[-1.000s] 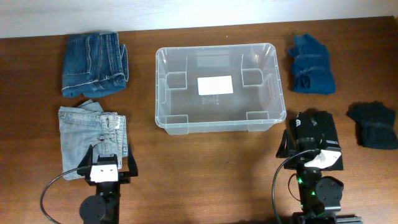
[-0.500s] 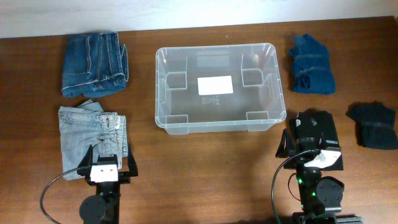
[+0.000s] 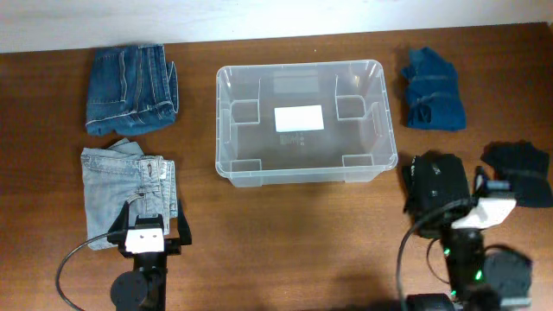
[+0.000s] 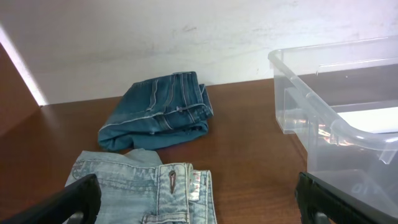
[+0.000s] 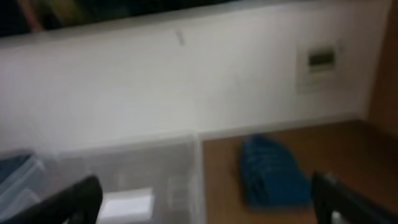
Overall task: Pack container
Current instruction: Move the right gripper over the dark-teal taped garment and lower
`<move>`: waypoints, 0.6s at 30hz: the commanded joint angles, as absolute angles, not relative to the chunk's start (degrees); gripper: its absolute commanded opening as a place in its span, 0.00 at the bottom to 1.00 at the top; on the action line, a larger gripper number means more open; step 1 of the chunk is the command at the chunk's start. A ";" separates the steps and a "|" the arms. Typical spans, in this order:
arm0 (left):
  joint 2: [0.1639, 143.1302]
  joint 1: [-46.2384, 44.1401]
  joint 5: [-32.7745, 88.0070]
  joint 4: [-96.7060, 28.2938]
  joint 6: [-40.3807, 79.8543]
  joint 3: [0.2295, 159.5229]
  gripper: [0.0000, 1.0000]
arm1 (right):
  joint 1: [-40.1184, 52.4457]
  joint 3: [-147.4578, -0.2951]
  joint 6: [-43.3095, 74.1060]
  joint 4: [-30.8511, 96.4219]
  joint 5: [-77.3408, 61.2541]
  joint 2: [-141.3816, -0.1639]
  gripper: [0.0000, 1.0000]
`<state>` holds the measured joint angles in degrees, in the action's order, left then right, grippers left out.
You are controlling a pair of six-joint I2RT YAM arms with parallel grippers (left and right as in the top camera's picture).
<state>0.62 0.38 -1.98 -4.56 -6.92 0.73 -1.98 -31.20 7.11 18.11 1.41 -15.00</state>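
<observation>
Overhead view of a brown wooden table. The container, a clear rectangular plastic bin with rounded corners and moulded notches inside, stands upright at the centre of the table, its long sides running from 9 to 3 o'clock. A white rectangular label shows on its bottom.

From the container, a folded pair of dark blue denim jeans lies at 10 o'clock and a folded pair of pale blue denim jeans at 8 o'clock, both apart from the bin. A crumpled mid-blue denim garment lies at 2 o'clock and a bunched dark navy garment at 4 o'clock.

The left gripper sits at 7 o'clock, over the near edge of the pale jeans. In the left wrist view its fingers are spread wide and hold nothing.

The right gripper is at 5 o'clock, between the bin and the navy garment. The right wrist view is blurred, but the fingers stand far apart with nothing between them.
</observation>
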 commanded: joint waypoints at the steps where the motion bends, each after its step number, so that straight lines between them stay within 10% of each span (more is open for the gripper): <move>1: 0.30 0.14 -2.39 -4.62 -7.84 0.51 0.99 | -1.74 -44.38 3.49 24.99 12.82 -28.97 0.98; 18: 0.30 0.14 -2.39 -4.62 -7.84 0.51 0.99 | -32.93 -115.46 -13.06 73.28 -29.30 -104.33 0.98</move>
<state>0.58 0.38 -1.98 -4.54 -6.92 0.73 -30.59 -110.91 -11.27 72.51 -18.55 -99.20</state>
